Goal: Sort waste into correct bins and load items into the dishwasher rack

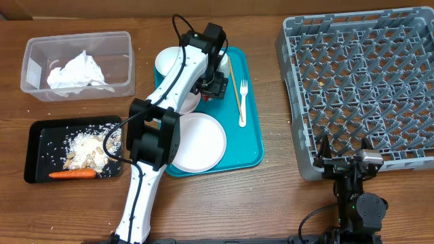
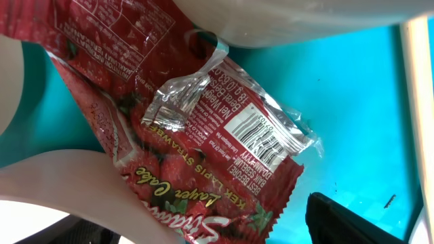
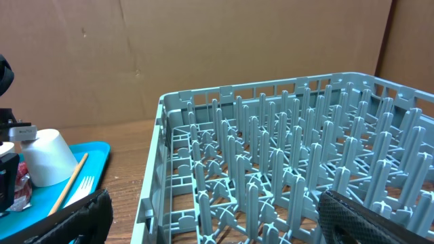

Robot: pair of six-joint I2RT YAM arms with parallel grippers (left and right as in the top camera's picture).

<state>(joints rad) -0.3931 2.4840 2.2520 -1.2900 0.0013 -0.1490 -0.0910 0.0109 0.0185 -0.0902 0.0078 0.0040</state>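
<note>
A shiny red wrapper [image 2: 203,135] lies on the teal tray [image 2: 366,102], partly against white bowls [image 2: 305,17]. My left gripper [image 2: 210,234] hangs just over it, open, its fingers [image 2: 352,220] on either side of the wrapper's end. From overhead the left gripper [image 1: 211,88] is over the tray's middle, beside a bowl [image 1: 169,61] and above the plate [image 1: 196,142]. The napkin [image 1: 78,71] lies in the clear tub [image 1: 34,47]. Crumbs [image 1: 88,149] and a carrot [image 1: 71,174] lie in the black tray [image 1: 41,135]. My right gripper [image 3: 224,230] is open at the near edge of the rack [image 3: 271,156].
A white fork [image 1: 243,102] and a wooden chopstick [image 1: 235,81] lie on the right side of the teal tray [image 1: 254,135]. An upturned cup [image 3: 47,157] stands at the tray's far end. The rack [image 1: 366,81] fills the right of the table.
</note>
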